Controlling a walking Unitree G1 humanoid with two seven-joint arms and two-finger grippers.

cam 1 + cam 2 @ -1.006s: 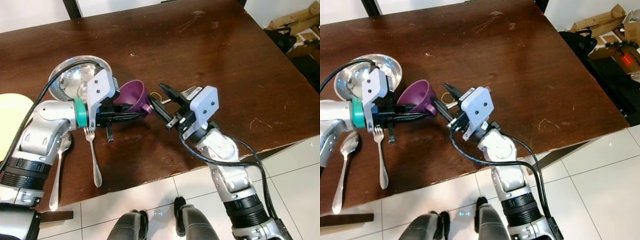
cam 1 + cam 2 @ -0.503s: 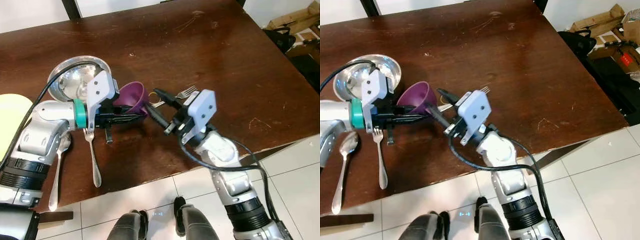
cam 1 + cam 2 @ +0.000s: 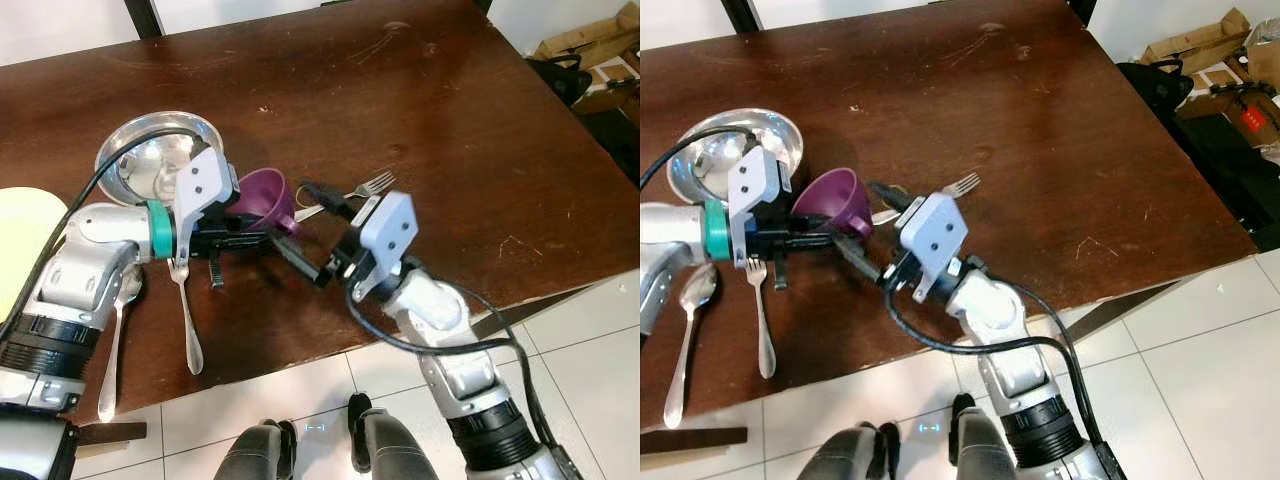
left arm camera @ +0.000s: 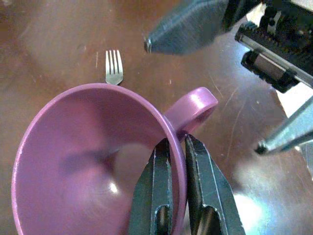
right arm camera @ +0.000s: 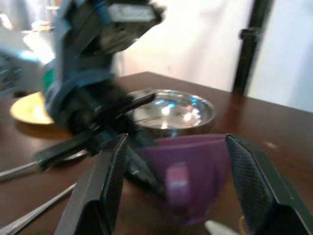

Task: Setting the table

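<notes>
A purple cup (image 3: 260, 192) lies tilted on the brown table (image 3: 450, 110), just to the right of a steel bowl (image 3: 150, 158). My left gripper (image 4: 171, 147) is shut on the cup's wall beside the handle (image 4: 193, 105). My right gripper (image 3: 288, 213) is open and reaches in from the right, with one finger on each side of the cup's handle. In the right wrist view the cup (image 5: 193, 169) sits between the two fingers (image 5: 110, 181). A small fork (image 3: 365, 186) lies on the table just behind the right gripper.
A larger fork (image 3: 186, 315) and a spoon (image 3: 113, 345) lie near the table's front edge, under my left arm. A yellow plate (image 3: 18, 240) is at the far left. Boxes and bags (image 3: 590, 60) stand on the floor to the right.
My right gripper has moved left, from beside the cup to around its handle, uncovering the small fork behind it. The left gripper and cup have barely moved.
</notes>
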